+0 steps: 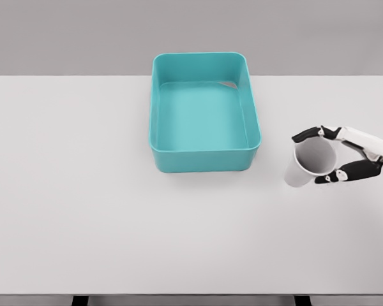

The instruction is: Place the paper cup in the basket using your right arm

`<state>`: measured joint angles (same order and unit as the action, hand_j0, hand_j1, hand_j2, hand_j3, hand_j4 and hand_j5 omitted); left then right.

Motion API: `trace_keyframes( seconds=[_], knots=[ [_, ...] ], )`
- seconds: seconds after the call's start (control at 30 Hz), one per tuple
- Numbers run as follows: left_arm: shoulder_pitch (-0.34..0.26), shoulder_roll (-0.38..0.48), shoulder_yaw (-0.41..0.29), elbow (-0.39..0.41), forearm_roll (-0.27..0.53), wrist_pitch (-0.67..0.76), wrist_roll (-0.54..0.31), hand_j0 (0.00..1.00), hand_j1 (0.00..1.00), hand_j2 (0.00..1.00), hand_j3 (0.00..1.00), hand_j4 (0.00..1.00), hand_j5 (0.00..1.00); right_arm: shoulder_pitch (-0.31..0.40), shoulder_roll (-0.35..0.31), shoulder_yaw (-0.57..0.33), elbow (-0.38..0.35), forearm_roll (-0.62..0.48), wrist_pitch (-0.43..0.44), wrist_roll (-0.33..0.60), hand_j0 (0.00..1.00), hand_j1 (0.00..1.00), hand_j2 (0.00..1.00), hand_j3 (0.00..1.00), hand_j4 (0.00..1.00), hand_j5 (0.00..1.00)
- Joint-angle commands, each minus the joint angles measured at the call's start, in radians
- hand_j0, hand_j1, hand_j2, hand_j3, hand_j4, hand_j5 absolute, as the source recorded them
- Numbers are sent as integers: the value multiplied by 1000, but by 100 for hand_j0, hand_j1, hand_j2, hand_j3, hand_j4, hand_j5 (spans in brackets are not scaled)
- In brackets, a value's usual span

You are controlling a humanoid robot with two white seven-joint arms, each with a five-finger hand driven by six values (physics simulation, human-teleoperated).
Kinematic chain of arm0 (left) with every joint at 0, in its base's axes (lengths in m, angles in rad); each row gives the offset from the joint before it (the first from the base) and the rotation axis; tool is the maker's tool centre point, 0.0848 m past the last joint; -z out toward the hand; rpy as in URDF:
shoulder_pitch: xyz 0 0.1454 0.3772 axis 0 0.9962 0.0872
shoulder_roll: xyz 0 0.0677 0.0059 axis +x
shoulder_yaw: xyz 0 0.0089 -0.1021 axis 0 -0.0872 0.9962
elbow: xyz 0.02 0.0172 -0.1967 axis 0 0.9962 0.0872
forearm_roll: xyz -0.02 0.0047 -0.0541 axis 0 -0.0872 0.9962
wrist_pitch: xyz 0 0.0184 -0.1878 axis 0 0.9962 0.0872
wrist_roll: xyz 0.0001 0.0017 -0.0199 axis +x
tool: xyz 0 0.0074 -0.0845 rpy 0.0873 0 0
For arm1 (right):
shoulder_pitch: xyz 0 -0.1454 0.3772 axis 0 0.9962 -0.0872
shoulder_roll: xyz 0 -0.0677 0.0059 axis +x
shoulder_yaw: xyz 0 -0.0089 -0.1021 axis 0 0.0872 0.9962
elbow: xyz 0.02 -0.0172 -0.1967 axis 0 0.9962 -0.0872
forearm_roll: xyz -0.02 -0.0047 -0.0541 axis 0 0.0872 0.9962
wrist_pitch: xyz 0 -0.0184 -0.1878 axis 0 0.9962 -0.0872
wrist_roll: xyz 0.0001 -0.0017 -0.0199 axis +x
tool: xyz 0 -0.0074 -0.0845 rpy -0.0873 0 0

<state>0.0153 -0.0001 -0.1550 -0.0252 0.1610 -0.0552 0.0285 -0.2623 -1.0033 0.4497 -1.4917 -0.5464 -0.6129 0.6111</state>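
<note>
A white paper cup point(308, 162) sits to the right of the teal basket point(204, 156), tilted with its open mouth toward me. My right hand point(325, 156) comes in from the right edge and is shut on the cup, with dark-tipped fingers point(306, 135) above its rim and the thumb below. The cup is outside the basket, about a hand's width from its right wall. Whether the cup's base touches the table I cannot tell. The basket is rectangular, upright, and holds nothing.
The white table point(83, 191) spans the whole view, its front edge near the bottom of the picture and a grey wall behind it. Only the basket and cup are on it.
</note>
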Motion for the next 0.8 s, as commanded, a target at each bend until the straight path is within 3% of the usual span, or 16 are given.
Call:
trace_keyframes(
  seconds=[0.0, 0.33, 0.6, 0.67, 0.77],
  knots=[
    [0, 0, 0, -1, 0, 0, -1, 100, 100, 100, 100, 100, 100, 0, 23, -20, 25, -7, 2, 0, 76, 76, 76, 76, 76, 76],
    [0, 0, 0, 1, 0, 0, 1, 100, 100, 100, 100, 100, 100, -25, 114, -115, 76, 3, 2, 0, 76, 76, 76, 76, 76, 76],
    [0, 0, 0, 1, 0, 0, 1, 100, 100, 100, 100, 100, 100, -97, 199, -114, 79, 17, 21, 0, 74, 74, 74, 74, 74, 74],
    [0, 0, 0, 1, 0, 0, -1, 100, 100, 100, 100, 100, 100, -114, 229, -114, 80, 28, 30, 0, 64, 64, 64, 64, 64, 64],
    [0, 0, 0, 1, 0, 0, 1, 100, 100, 100, 100, 100, 100, -118, 233, -115, 80, 29, 36, 0, 63, 63, 63, 63, 63, 63]
  ],
)
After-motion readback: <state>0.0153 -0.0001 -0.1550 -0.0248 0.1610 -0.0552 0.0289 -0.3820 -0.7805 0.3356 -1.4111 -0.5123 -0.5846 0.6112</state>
